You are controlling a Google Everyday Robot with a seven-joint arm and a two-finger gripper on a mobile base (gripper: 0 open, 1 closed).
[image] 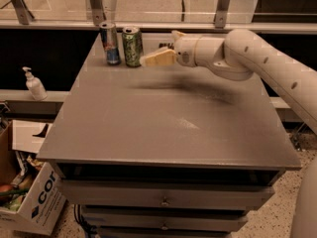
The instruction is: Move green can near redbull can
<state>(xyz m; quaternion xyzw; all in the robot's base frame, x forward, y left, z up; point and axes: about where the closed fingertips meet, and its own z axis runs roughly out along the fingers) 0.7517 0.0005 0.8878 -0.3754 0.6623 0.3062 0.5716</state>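
The green can (132,46) stands upright at the far left of the grey table (168,128). The slim silver-blue redbull can (110,43) stands upright just left of it, a small gap between them. My gripper (158,47) hovers just to the right of the green can, a little above the tabletop, open and empty. Its near cream finger (157,59) points toward the green can and stops just short of it. The white arm (247,53) reaches in from the right.
A hand-sanitiser bottle (34,85) stands on a ledge to the left. A cardboard box (29,202) of items sits on the floor at lower left. Metal railing posts (96,4) rise behind the cans. Drawers (163,197) sit under the tabletop.
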